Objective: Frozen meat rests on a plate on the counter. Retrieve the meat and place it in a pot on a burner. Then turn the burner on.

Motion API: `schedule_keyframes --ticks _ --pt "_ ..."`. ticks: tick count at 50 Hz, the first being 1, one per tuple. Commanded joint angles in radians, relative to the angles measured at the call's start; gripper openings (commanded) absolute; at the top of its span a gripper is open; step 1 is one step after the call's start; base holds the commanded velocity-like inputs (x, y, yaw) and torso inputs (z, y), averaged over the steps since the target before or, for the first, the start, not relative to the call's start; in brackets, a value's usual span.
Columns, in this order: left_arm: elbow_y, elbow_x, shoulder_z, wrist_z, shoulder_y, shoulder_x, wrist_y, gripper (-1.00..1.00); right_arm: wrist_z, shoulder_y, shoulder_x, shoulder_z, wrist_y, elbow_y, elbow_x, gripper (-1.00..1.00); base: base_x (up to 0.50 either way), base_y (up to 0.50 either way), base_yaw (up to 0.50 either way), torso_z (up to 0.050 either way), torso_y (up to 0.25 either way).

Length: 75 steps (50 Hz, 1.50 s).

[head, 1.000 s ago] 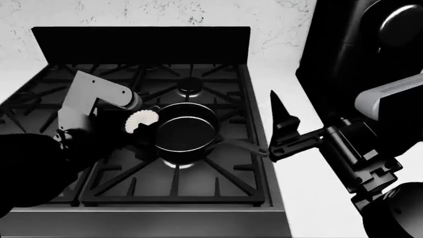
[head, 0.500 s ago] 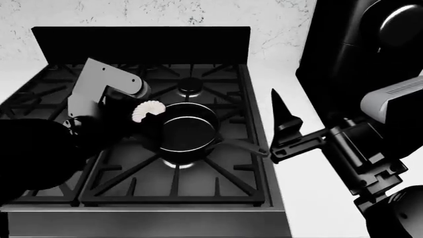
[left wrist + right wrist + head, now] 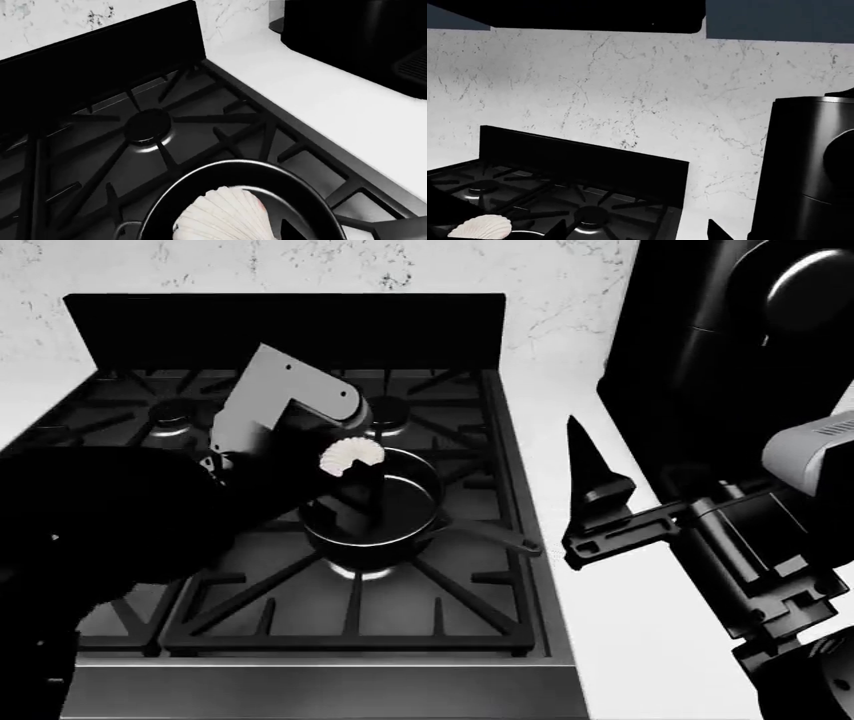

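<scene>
The frozen meat, a cream ridged fan, hangs in my left gripper, which is shut on it just above the back-left rim of the pot. The left wrist view shows the meat over the pot's dark inside. The black pot stands on the front burner, its long handle pointing right. My right gripper stands open with nothing in it over the counter, right of the handle. Its wrist view catches the meat low down. The plate is out of view.
A tall black appliance stands on the counter at the right, close behind my right arm. Black grates cover the stove, with a back burner behind the pot and a raised black backguard at the wall.
My left gripper has carried the meat right and away from me, from beside the pot's left side to above its back-left rim. The right gripper drifted slightly right.
</scene>
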<state>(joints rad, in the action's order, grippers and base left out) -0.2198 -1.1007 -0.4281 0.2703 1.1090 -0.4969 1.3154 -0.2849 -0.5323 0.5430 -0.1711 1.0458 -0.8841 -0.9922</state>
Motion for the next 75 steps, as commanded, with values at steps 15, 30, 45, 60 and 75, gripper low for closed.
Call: schedule_keyframes --ticks 15,30,45,60,75 --pt "0.079 0.049 -0.107 -0.049 0.006 0.037 -0.042 -1.00 0.031 0.056 0.009 -0.018 -0.064 0.014 0.021 1.00 0.00 0.00 0.00 0.000 0.000" --pt "0.086 0.037 -0.114 -0.033 0.004 0.040 -0.031 -1.00 0.035 0.074 0.013 -0.024 -0.084 0.019 0.023 1.00 0.00 0.00 0.00 0.000 0.001" --pt "0.080 0.015 -0.100 -0.011 0.021 0.033 -0.019 1.00 0.028 0.069 0.020 -0.022 -0.087 0.017 0.011 1.00 0.00 0.00 0.00 0.000 0.000" --pt "0.050 -0.051 -0.047 0.065 0.062 0.036 0.033 1.00 0.013 0.069 0.026 -0.037 -0.092 0.001 -0.015 1.00 0.00 0.00 0.00 0.000 0.000" --pt "-0.025 -0.253 0.120 0.231 0.107 0.011 0.111 1.00 -0.021 0.055 0.033 -0.034 -0.075 -0.013 -0.050 1.00 -0.02 0.00 0.00 0.000 0.000"
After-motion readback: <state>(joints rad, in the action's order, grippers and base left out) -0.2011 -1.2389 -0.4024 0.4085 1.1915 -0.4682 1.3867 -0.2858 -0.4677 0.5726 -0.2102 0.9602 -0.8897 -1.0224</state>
